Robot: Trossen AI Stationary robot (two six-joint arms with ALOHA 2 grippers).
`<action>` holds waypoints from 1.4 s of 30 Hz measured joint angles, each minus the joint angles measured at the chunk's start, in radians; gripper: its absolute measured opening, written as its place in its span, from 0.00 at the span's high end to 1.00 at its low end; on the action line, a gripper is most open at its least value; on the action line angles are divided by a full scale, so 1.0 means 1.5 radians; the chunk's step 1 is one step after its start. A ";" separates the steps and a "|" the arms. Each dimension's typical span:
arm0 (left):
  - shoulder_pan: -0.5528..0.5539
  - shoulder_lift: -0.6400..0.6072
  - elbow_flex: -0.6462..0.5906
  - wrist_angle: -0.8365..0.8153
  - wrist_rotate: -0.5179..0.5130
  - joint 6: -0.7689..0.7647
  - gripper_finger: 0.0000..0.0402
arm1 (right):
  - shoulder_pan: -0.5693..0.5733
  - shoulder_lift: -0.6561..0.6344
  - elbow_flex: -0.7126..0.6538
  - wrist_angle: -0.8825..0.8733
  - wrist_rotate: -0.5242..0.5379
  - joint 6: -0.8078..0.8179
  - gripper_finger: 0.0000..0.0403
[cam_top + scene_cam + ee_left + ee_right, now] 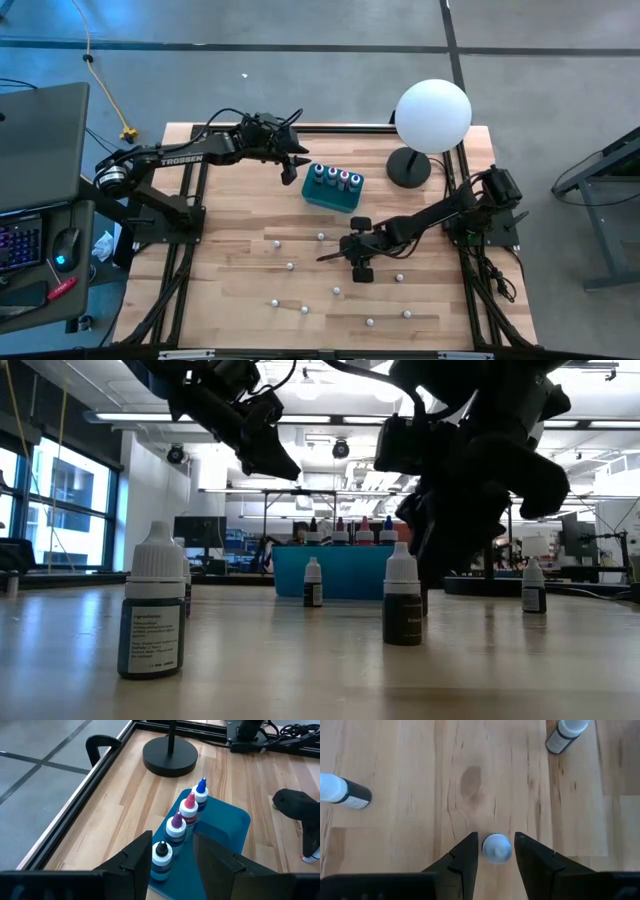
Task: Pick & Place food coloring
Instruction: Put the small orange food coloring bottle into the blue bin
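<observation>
The wooden table (230,300) carries both arms. The left arm reaches in from the left edge toward the far middle, and its left gripper (293,165) hangs just off the far-left corner of the teal box (333,195), fingers spread with nothing between them. The right arm stretches from the right edge toward the centre, elbow low, with the right gripper (352,262) pointing straight down at the boards. Its fingers stand apart on either side of one upright food coloring bottle (496,848); whether they touch it cannot be told.

The white globe lamp (432,116) stands at the far right. The left wrist view shows four bottles (176,827) standing in a row in the box, with black, purple, pink and blue tips. The high view shows the other bottles (290,266) scattered as white dots across the near half of the table. The low view shows them upright with dark bodies.
</observation>
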 joint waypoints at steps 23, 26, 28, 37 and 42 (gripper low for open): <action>0.000 0.000 0.000 0.001 -0.009 0.000 0.65 | -0.060 -0.118 0.000 0.002 0.036 0.008 0.78; 0.000 0.000 0.000 0.001 -0.009 0.000 0.65 | -0.094 -0.166 0.000 -0.001 0.112 -0.024 0.81; 0.000 0.000 0.000 0.001 -0.009 0.000 0.65 | -0.123 -0.191 0.000 -0.002 0.182 -0.028 0.83; 0.000 0.000 0.000 0.001 -0.011 0.000 0.65 | -0.267 -0.154 0.000 -0.044 0.123 0.029 0.81; 0.000 0.000 0.000 0.001 -0.011 0.000 0.65 | -0.288 -0.097 0.000 -0.037 0.074 0.017 0.83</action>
